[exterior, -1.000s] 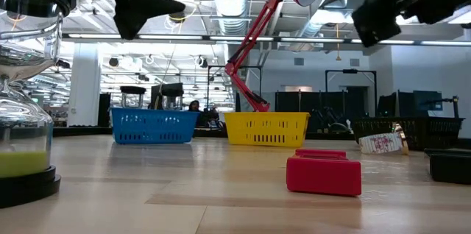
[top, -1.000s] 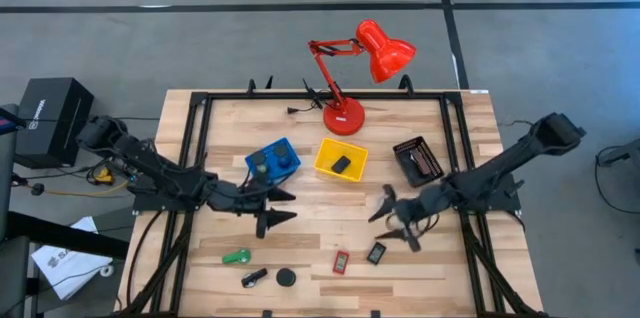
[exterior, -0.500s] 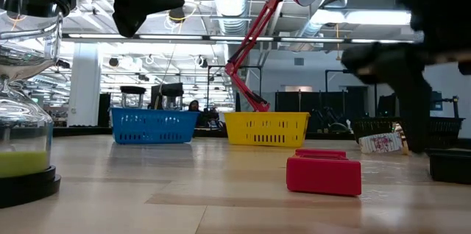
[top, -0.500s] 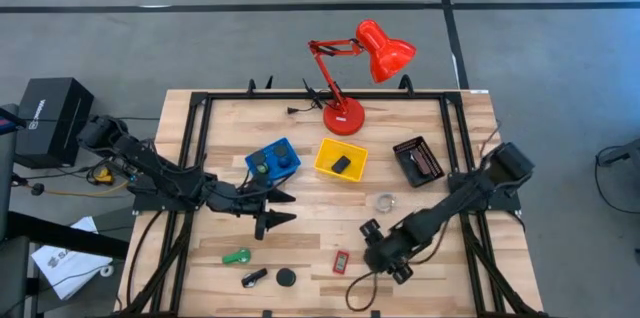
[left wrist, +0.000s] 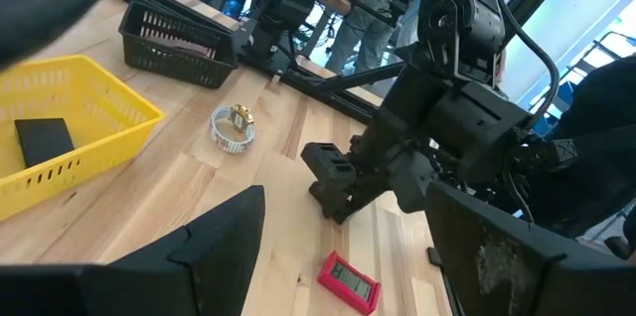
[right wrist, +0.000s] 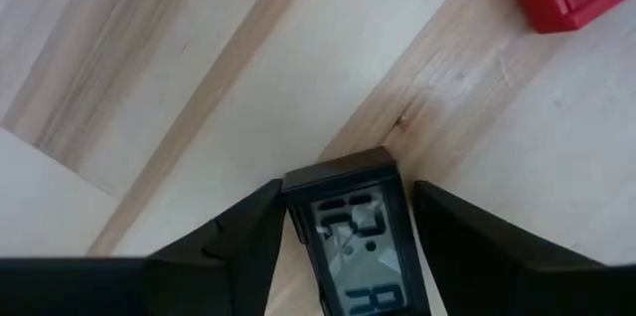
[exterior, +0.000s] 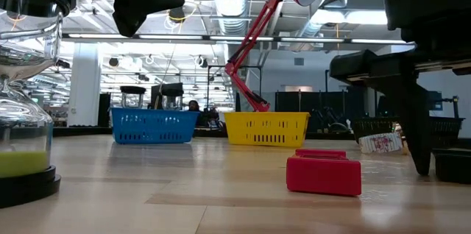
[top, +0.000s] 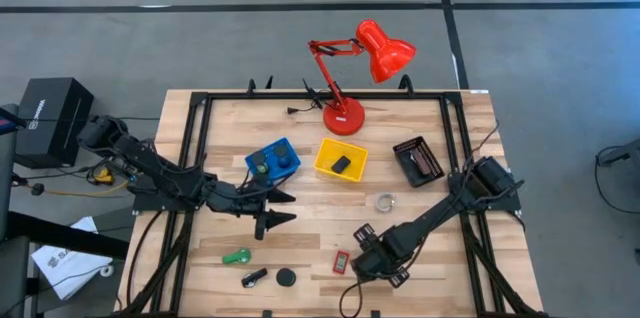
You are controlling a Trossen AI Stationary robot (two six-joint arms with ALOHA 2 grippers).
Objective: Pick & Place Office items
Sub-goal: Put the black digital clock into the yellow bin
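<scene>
My right gripper (top: 372,254) is open and low over the table near its near edge. Its fingers stand on either side of a black block with a display (right wrist: 353,232) that lies flat on the wood. A red rectangle (top: 341,261) lies just left of it. The clear ring (top: 385,202) lies farther back. A green clip (top: 236,256), a black disc (top: 287,277) and a small dark piece (top: 253,278) lie near the near-left edge. My left gripper (top: 276,209) hovers open in front of the blue tray (top: 272,159).
The yellow tray (top: 322,161) holds a black block (top: 341,164). A black tray (top: 418,161) stands on the right and a red desk lamp (top: 345,116) at the far edge. A glass piece with green fill (exterior: 22,116) stands close to the low camera.
My right gripper has swung from above the clear ring toward the near edge and a little left. It has tipped downward and come down around the black display block. The ring now shows uncovered.
</scene>
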